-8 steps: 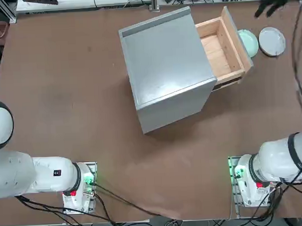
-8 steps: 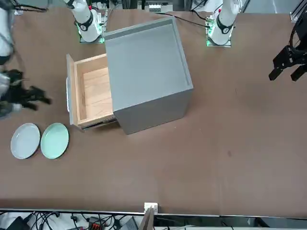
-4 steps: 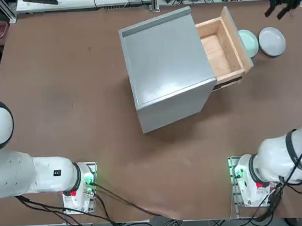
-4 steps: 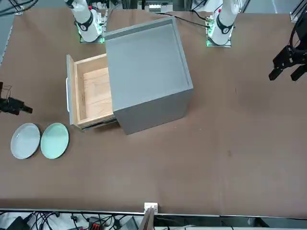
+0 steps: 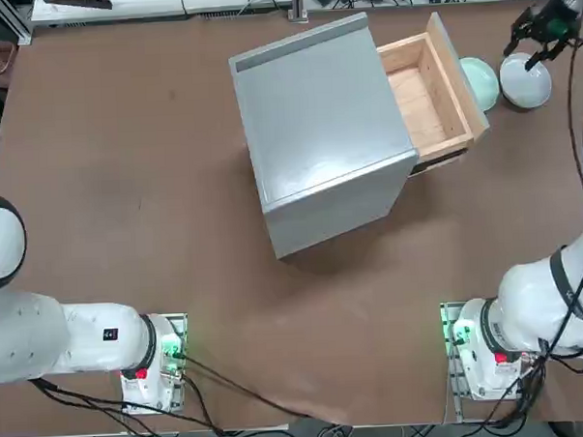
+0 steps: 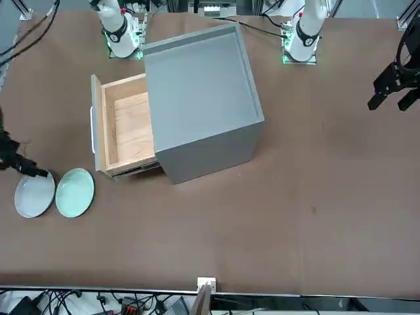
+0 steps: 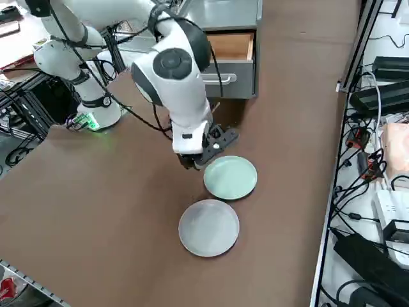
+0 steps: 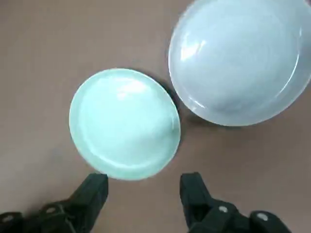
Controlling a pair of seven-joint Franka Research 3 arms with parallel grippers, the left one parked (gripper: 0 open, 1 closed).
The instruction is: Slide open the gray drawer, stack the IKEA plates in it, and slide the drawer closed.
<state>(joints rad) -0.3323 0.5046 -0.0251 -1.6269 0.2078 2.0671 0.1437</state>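
You see the light wooden drawer with its flat gray front panel pulled open and empty. The round mint-green plastic plate lies flat below and beside your right gripper; the whitish-gray plate lies just beyond it, apart.

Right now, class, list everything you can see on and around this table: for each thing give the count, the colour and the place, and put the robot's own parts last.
Cabinet: one, gray, mid-table.
Drawer: one, light wood with gray front, pulled open from the cabinet toward the plates, nothing inside.
Mint plate: one, pale green, on the table beside the drawer front.
Gray plate: one, whitish gray, next to the mint plate, farther from the drawer.
Table: one, brown.
Right gripper: one, black, open, well above the table at the mint plate's edge, holding nothing.
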